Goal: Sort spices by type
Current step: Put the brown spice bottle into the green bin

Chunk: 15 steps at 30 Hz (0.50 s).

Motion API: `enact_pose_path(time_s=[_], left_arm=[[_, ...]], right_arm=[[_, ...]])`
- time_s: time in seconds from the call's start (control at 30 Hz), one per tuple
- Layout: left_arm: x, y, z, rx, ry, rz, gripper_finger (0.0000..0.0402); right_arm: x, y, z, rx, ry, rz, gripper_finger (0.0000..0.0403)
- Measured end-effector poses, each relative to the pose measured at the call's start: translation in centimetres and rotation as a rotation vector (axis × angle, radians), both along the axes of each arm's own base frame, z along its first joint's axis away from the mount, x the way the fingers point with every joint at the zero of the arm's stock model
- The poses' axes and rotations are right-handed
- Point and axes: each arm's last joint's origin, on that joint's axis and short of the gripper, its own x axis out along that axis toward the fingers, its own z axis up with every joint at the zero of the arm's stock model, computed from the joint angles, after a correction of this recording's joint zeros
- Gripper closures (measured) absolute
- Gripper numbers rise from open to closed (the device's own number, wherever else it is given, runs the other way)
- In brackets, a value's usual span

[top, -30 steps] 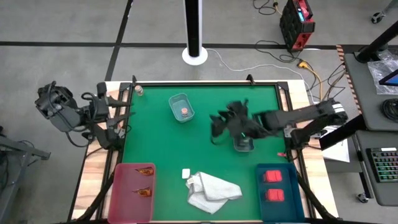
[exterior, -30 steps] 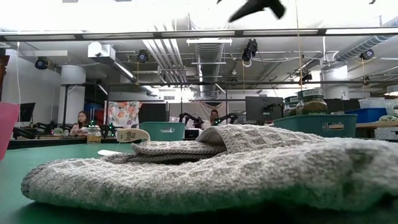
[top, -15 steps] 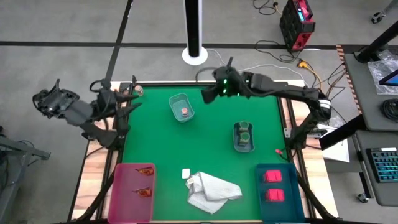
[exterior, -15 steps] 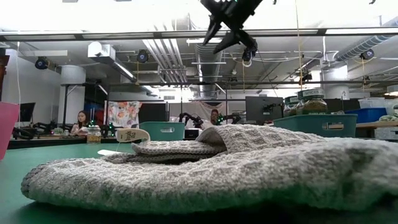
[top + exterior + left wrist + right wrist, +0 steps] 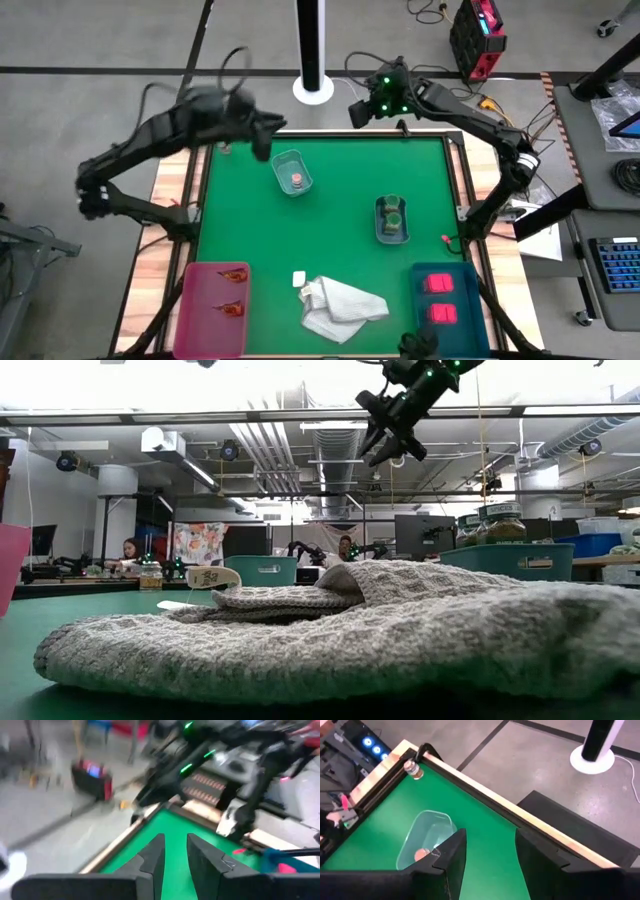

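Note:
In the high view my right gripper [image 5: 360, 108] hangs open, high over the table's far edge, and it also shows up high in the low view [image 5: 392, 428]. My left gripper [image 5: 264, 137] is open by a narrow gap above the far left part of the table, next to the clear tray [image 5: 291, 172] that holds a pink-topped jar [image 5: 297, 180]. Another small jar [image 5: 413, 768] stands at the far left corner. A greenish jar [image 5: 393, 213] sits in a second tray [image 5: 391, 232]. Two packets [image 5: 231, 272] lie in the pink tray [image 5: 195, 300], and two red blocks [image 5: 438, 284] lie in the blue tray [image 5: 465, 300].
A white knitted cloth [image 5: 342, 306] lies bunched near the near edge, filling the low view [image 5: 350, 630]. A small white piece [image 5: 298, 279] lies beside it. Bare green mat [image 5: 340, 240] spreads across the middle. A raised black rim [image 5: 485, 795] borders the table.
My right gripper has moved from above the tray with the greenish jar and swung to the table's far edge, staying open. My left arm has swung in from outside the left edge to above the far left part of the table, near the clear tray.

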Motion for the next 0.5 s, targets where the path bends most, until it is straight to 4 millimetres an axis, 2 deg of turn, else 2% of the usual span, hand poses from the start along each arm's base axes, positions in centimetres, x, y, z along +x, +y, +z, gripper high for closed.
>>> enact_pose_path(time_s=[0.13,0.33,0.5], left_arm=[[0.6,5.1,-2.4,-0.168,0.146,0.152,0.0342],[-0.2,10.2,-6.0,-0.389,0.468,0.352,0.0343],[-1.5,15.1,-10.1,-0.528,0.745,0.43,0.0343]], right_arm=[[-0.5,-0.4,-0.3,0.0,0.036,0.029,0.025],[-1.0,0.1,-1.0,0.014,0.135,0.082,0.0258],[-1.0,0.1,-1.1,0.011,0.149,0.092,0.0257]])
